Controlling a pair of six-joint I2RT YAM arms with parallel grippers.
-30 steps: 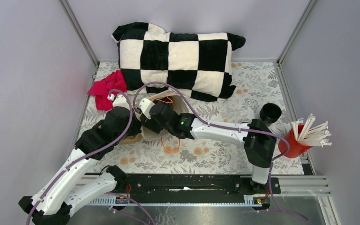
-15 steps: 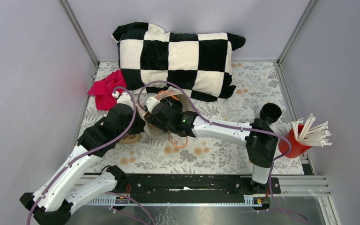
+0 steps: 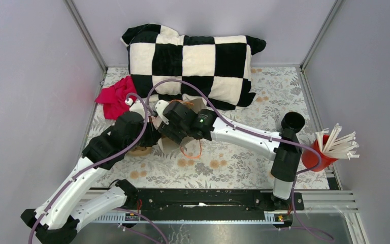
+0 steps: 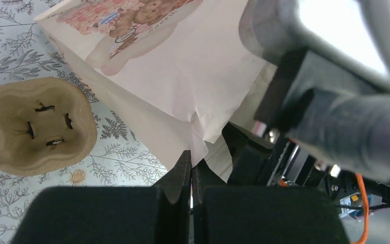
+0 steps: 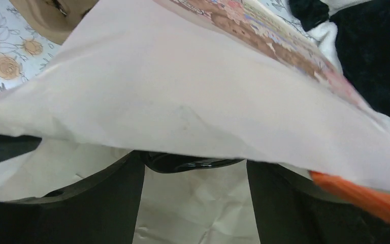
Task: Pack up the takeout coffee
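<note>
The paper bag (image 4: 183,76) is matt white paper, creased and printed, the pulp carrier (image 4: 30,127) rough brown moulded fibre, the coffee cup (image 5: 190,163) shows a glossy black plastic lid, the pillow (image 3: 193,61) is plush cloth, and the counter (image 3: 244,162) wears a smooth floral covering.

The paper bag (image 3: 165,146) lies mid-table, in front of the pillow (image 3: 193,63) that fills the back. My left pincer (image 4: 191,158) pinches the bag's edge, and the pulp carrier (image 4: 30,127) sits on the table just beside the bag. My right pincer (image 5: 193,170) reaches into the bag's mouth, with what seems to be a coffee cup (image 5: 183,163) between its fingers. A cloth (image 3: 112,99) lies at the back left. The second coffee cup (image 3: 293,122) stands far right, with the cup of straws (image 3: 317,157) nearer me and further right.
</note>
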